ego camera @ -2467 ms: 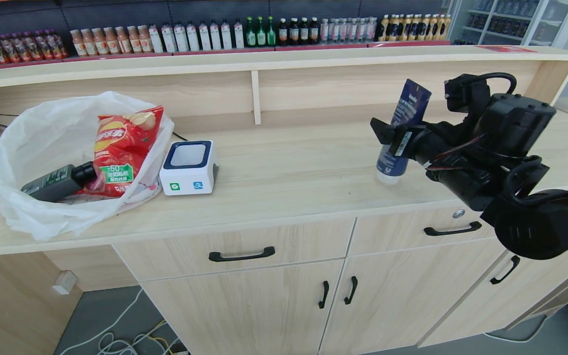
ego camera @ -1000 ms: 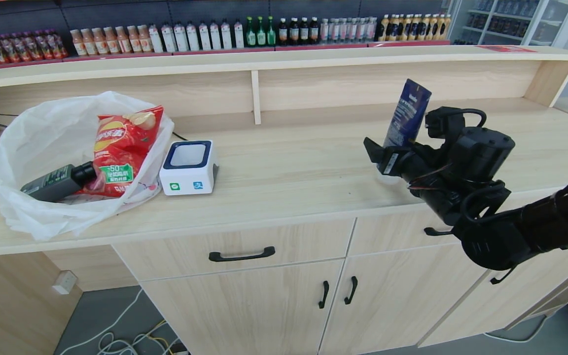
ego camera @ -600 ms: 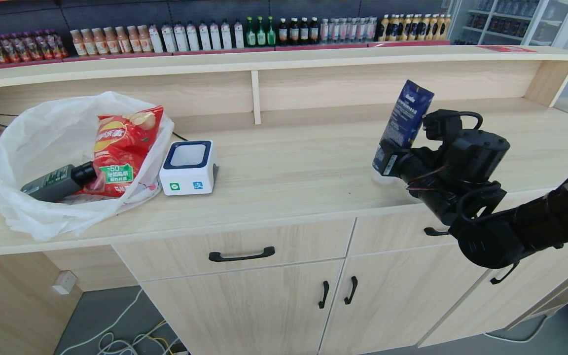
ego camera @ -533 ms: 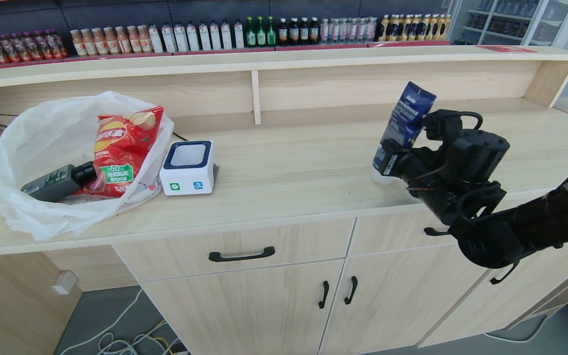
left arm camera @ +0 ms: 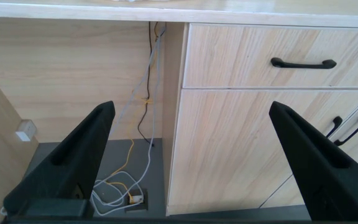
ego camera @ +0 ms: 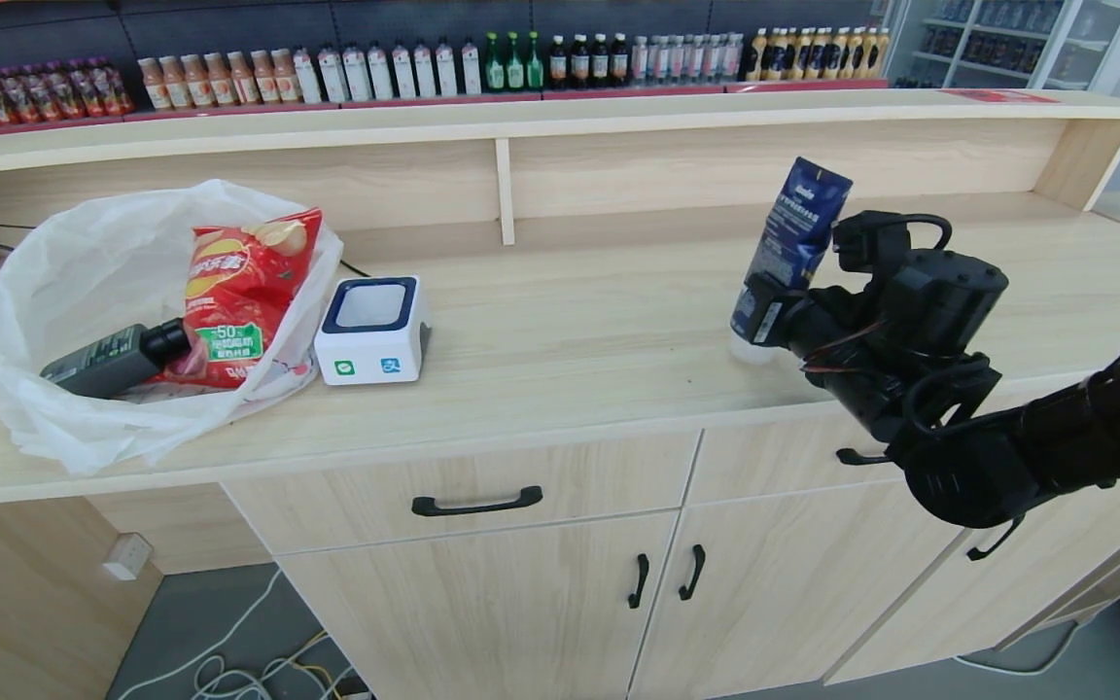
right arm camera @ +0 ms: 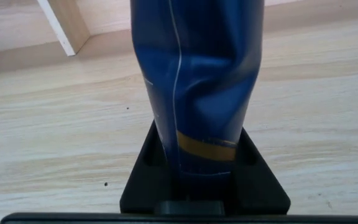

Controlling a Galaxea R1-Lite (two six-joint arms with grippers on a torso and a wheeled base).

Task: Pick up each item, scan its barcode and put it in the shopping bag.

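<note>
scanner [ego camera: 372, 331] stands on the counter [ego camera: 570, 331] between tube [ego camera: 793, 233] and shopping bag [ego camera: 64, 282].

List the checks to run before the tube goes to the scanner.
1. Right gripper shut on blue tube: ok, the tube wall is pinched in.
2. Tube cap off the counter: cannot tell.
3. Barcode side known: cannot tell.
4. Scanner window uncovered, facing up: ok.
5. Shopping bag mouth open: ok.
6. Left gripper out of the way, low before the cabinet: ok.
</note>
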